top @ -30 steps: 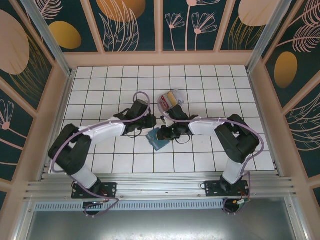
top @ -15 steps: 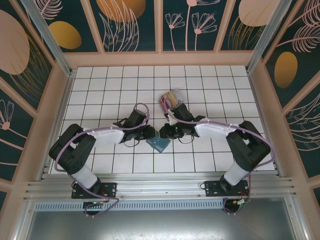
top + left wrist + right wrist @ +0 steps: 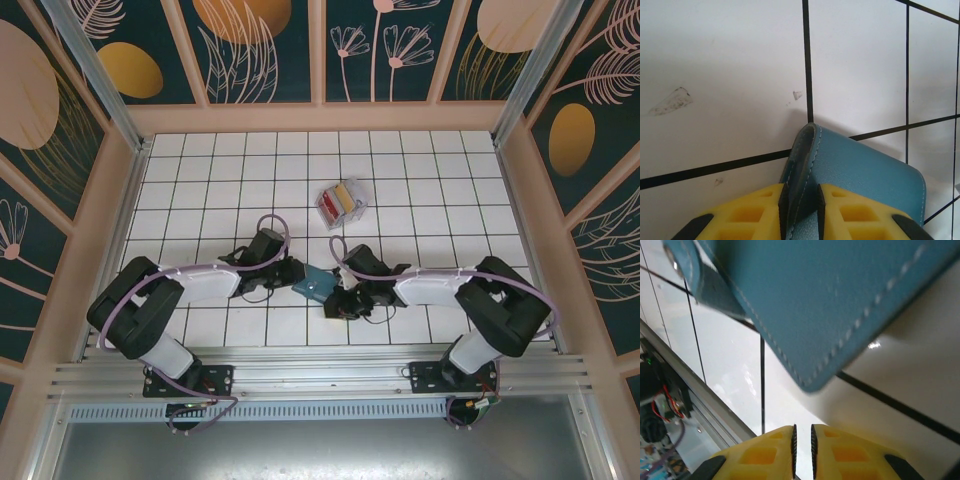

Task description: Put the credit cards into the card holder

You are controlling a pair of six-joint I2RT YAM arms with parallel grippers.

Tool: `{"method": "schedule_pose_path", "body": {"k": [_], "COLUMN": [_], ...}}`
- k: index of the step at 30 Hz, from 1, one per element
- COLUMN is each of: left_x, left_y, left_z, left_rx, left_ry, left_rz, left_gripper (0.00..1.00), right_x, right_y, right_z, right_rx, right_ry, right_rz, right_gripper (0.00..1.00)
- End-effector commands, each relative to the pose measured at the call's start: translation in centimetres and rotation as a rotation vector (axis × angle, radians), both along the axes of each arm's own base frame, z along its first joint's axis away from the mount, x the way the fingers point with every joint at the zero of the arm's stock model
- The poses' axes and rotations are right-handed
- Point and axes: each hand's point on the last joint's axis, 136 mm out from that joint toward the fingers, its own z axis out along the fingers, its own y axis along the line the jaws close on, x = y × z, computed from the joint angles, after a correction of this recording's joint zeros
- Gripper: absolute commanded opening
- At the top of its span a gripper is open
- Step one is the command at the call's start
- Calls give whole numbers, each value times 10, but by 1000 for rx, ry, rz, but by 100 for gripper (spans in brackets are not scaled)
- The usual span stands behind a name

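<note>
The teal card holder (image 3: 318, 283) lies low on the white tiled floor between my two arms. My left gripper (image 3: 297, 272) is shut on its left edge; the left wrist view shows the black pads pinching the stitched edge of the card holder (image 3: 865, 170), with the left gripper (image 3: 801, 207) at the bottom. My right gripper (image 3: 336, 303) sits just in front of the holder, partly open with nothing between its fingers. In the right wrist view the card holder (image 3: 830, 305) hangs over the right gripper (image 3: 802, 440). The red and yellow credit cards (image 3: 338, 199) sit in a clear box farther back.
The clear plastic box (image 3: 352, 211) stands about two tiles behind the holder. The holder's strap with a metal snap (image 3: 684, 265) shows at upper left of the right wrist view. The aluminium rail (image 3: 320, 372) runs along the near edge, close to the right gripper.
Both arms have drawn back toward the near edge. The left gripper closed in on the holder's left edge. The right gripper moved from behind the holder to its front side.
</note>
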Motion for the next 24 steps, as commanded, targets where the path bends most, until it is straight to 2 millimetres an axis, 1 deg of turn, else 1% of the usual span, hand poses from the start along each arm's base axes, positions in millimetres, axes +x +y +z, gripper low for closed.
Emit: {"method": "schedule_pose_path", "body": {"k": [1,4,8,12,14,17,18,21,22,23,24], "left_x": [-18,-20,-23,-24,-27,-30,-30,-29,-28,-27,-26], "left_y": [16,17,16,9,-4,-30,-37,-56,-62,-66,-67], "left_z": [-15,-14,-12,-13,-15,-17,-17,-14,-12,-8,-5], "left_rx": [54,45,39,55,37,-6,-11,-30,-40,-47,-51], "left_ry": [63,61,58,44,42,45,48,46,42,38,34], "left_rz": [23,35,42,44,44,22,13,-9,-14,-18,-20], "left_gripper": [25,25,25,25,25,25,25,25,25,25,25], "right_x": [20,46,87,117,131,148,153,168,169,179,183], "right_y": [14,6,-8,-10,-8,-7,-9,-18,-19,-28,-32], "right_z": [-1,-6,3,14,18,20,18,14,13,12,14], "right_rx": [33,-20,-15,13,18,24,13,-12,-16,-27,-35], "right_ry": [-20,-89,-168,-213,-230,-255,-260,-282,-285,-289,-296], "right_rz": [-85,-148,-238,-235,-211,-189,-188,-202,-196,-216,-218], "right_gripper": [17,17,17,17,17,17,17,17,17,17,17]}}
